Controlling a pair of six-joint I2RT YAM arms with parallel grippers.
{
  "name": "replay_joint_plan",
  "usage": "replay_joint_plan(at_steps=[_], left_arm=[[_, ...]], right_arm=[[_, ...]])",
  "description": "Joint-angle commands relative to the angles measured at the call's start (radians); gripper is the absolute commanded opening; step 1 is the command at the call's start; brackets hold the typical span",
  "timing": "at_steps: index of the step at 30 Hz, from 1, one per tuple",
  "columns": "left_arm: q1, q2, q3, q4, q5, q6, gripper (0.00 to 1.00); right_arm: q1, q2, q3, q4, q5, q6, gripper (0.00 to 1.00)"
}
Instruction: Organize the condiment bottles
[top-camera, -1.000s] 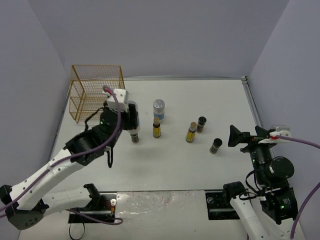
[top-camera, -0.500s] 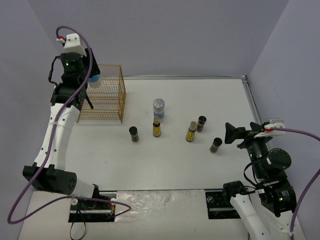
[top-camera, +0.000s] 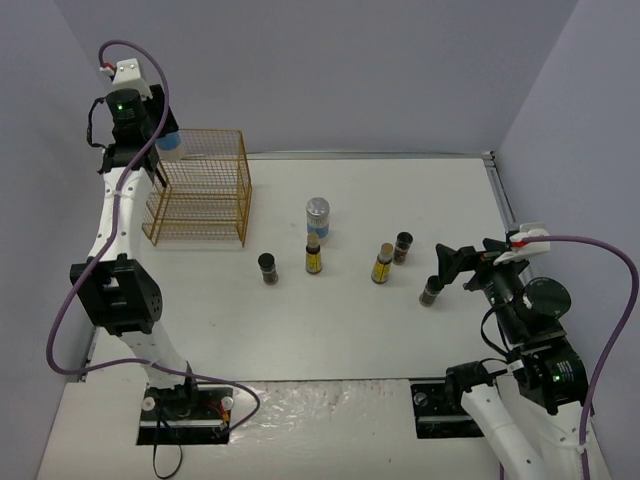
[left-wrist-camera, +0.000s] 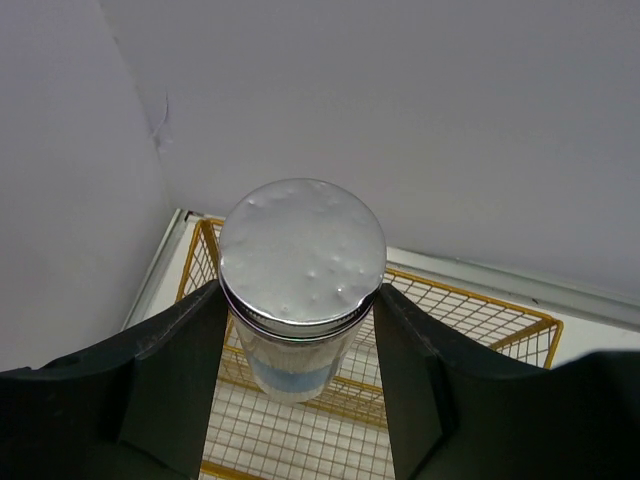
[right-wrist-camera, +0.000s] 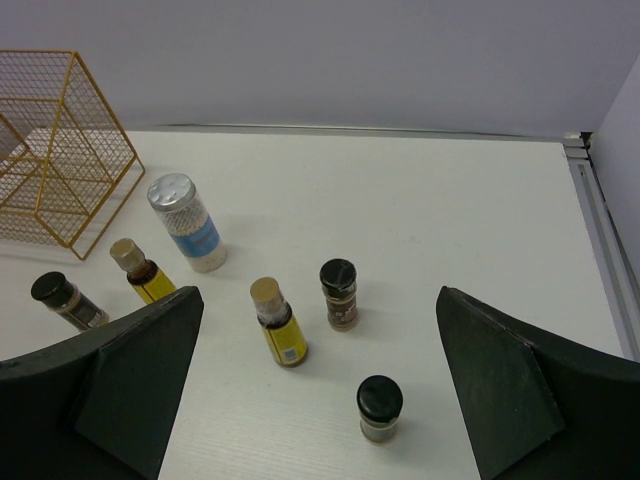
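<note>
**Left end effector** (left-wrist-camera: 302, 345): partly closed, its fingers clamped on both sides of a pale jar (left-wrist-camera: 303, 255) with a blue label and silver lid. The jar is upright and raised over the gold wire rack (top-camera: 200, 195) at the rear left of the bench (top-camera: 400, 340).

**Right end effector** (top-camera: 450, 268): spread wide, holding nothing, held high above the near dark jar's level, well clear of it.

**Bench, white:**
- second pale jar (top-camera: 317, 217), mid-bench
- slim yellow-labelled bottle (top-camera: 313, 258), just in front of it
- second yellow-labelled bottle (top-camera: 382, 264), further right
- left dark jar (top-camera: 268, 268)
- rear dark jar (top-camera: 403, 247)

**Surround:** grey walls (top-camera: 330, 70) on three sides, with a rail (top-camera: 495, 190) along the rear and right edges. Bare surface lies between the bottles and the arm bases.
</note>
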Motion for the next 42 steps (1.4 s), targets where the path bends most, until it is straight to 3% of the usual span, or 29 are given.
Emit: replay_joint_plan(at_steps=[1, 9, 18, 26, 30, 42], left_arm=[[0.000, -0.044, 0.124, 0.221, 0.057, 0.032, 0.00], [0.005, 0.005, 0.072, 0.320, 0.047, 0.052, 0.00], [0.009, 0.002, -0.141, 0.549, 0.076, 0.063, 0.00], [0.018, -0.013, -0.314, 0.652, 0.063, 0.063, 0.00], [0.019, 0.003, -0.363, 0.659, 0.066, 0.059, 0.09], [0.020, 0.073, -0.400, 0.636, 0.084, 0.049, 0.56]], right_arm=[[0.006, 0.038, 0.033, 0.081, -0.031, -0.018, 1.00], [0.007, 0.066, 0.041, 0.084, -0.046, -0.017, 1.00], [0.008, 0.060, 0.033, 0.084, -0.059, -0.017, 1.00], [0.006, 0.035, 0.017, 0.083, -0.070, -0.016, 1.00], [0.006, 0.030, 0.010, 0.083, -0.071, -0.011, 1.00], [0.006, 0.009, -0.003, 0.081, -0.078, 0.002, 1.00]])
